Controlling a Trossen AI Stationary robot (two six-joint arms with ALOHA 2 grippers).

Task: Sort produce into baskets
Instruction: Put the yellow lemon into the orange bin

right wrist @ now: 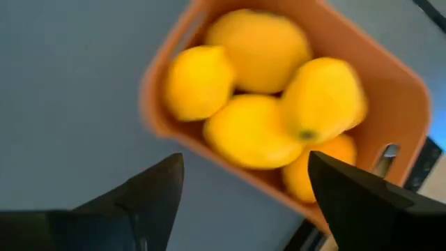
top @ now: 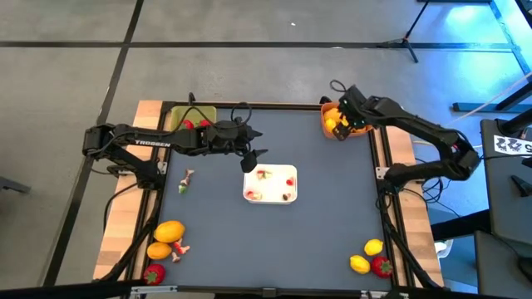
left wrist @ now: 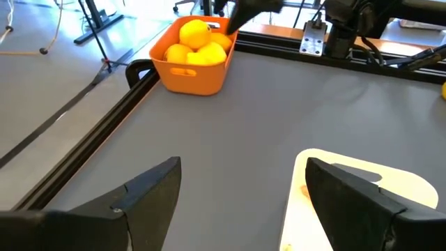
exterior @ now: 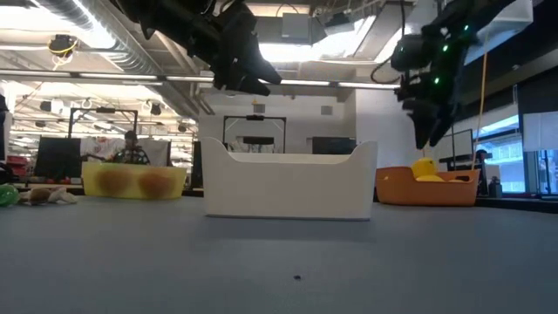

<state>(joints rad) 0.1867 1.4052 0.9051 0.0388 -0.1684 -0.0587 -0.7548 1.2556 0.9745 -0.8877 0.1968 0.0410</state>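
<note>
Fruit count in the orange basket (right wrist: pixel 390 104) under my right gripper (right wrist: pixel 240 202): five yellow and orange pieces heaped together, a lemon (right wrist: pixel 322 97) lying on top. Right gripper hangs over that basket at the table's far right corner, fingers spread wide with nothing between them. My left gripper (top: pixel 252 158) hovers above the far left edge of the white tray (top: pixel 271 184) at mid-table, fingers (left wrist: pixel 146 195) likewise parted and holding nothing. Yellow-green basket (top: pixel 191 119) sits at the far left edge, red strawberries (top: pixel 196 124) inside. Near left corner: two orange fruits (top: pixel 169 232) and one strawberry (top: pixel 154 272) loose on the table. Near right corner: two lemons (top: pixel 366 256) and a strawberry (top: pixel 381 266), touching one another. Small scrap (top: pixel 184 180) lies on the mat left of the tray; cannot tell what it is
</note>
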